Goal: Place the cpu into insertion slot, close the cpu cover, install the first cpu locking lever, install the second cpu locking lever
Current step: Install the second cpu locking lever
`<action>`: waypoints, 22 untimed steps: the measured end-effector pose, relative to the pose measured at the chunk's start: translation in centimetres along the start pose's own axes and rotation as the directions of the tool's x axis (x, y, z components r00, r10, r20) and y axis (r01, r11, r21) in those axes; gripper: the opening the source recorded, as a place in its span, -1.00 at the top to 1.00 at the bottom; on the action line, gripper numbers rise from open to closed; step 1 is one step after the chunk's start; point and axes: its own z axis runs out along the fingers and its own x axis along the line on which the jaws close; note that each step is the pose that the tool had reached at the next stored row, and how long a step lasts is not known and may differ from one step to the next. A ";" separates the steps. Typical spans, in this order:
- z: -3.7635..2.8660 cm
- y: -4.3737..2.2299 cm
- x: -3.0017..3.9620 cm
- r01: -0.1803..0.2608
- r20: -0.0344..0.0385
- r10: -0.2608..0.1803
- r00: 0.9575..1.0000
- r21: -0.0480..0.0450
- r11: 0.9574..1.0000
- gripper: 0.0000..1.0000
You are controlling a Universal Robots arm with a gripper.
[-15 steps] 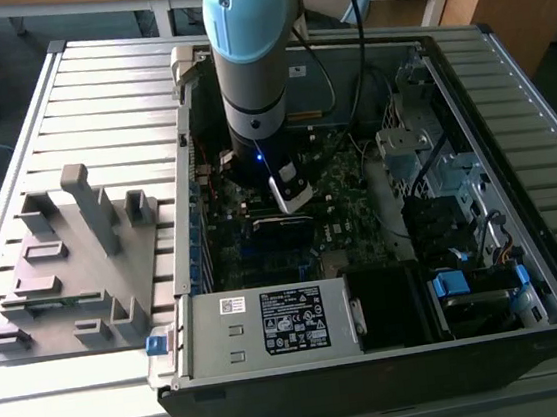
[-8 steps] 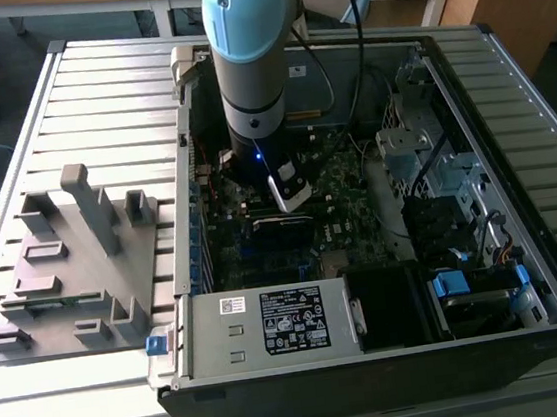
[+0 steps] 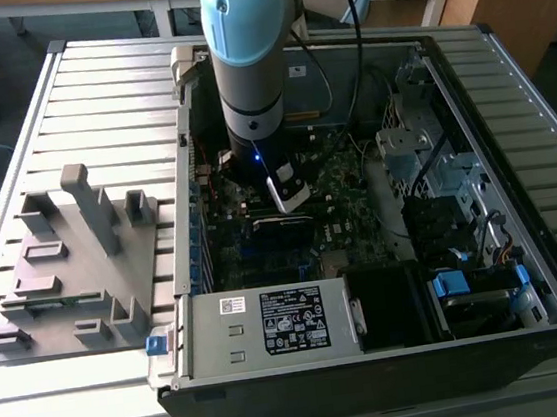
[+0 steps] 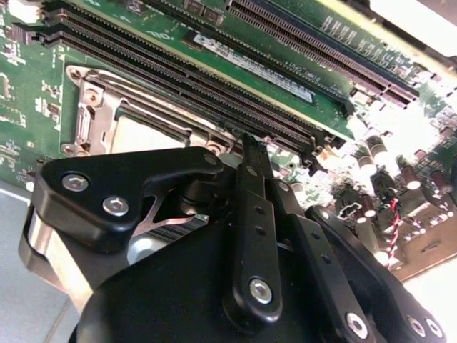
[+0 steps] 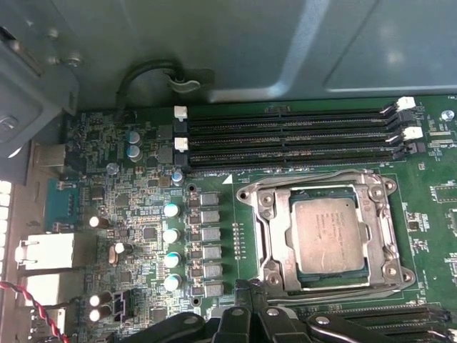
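Hand (image 4: pixel 248 146) (image 5: pixel 247 289): hanging low over the green circuit board (image 5: pixel 143 200), just beside the insertion slot (image 5: pixel 282 275); showing matte black linkage bars with bright round screw heads in both wrist views; gripping nothing that can be seen, though how far open cannot be told.

Cpu (image 5: pixel 328 232) (image 4: pixel 143 134): lying flat and square inside the insertion slot, showing a dull silver-grey metal top with faint print, sitting apart from the hand.

Cpu cover (image 5: pixel 268 236) (image 4: pixel 87 118): framing the chip as a thin silvery stamped plate with a large square window, apparently lying down over the chip's edges, though whether fully latched is hard to judge from this angle.

Memory slots (image 5: pixel 285 132): running as long, narrow black ribbed channels with white end clips, parallel to one side of the socket.

Capacitors (image 5: pixel 171 236): standing upright as small shiny cylinders in a row beside grey square blocks, near the socket.

Arm (image 3: pixel 246 51): reaching straight down in the exterior view as a smooth cylinder, pale blue above and dark grey below, into the open computer case (image 3: pixel 378 378).

Case: lying on its side on a grey ribbed metal surface (image 3: pixel 95 99), with a grey box-shaped power supply (image 3: pixel 272 325) along its near wall.

Fixture (image 3: pixel 73 262): sitting on the surface toward the exterior view's left, grey, matte and blocky, with upright posts.
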 end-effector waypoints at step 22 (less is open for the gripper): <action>0.16 -0.01 0.26 0.000 0.000 0.000 1.000 -0.003 1.000 0.80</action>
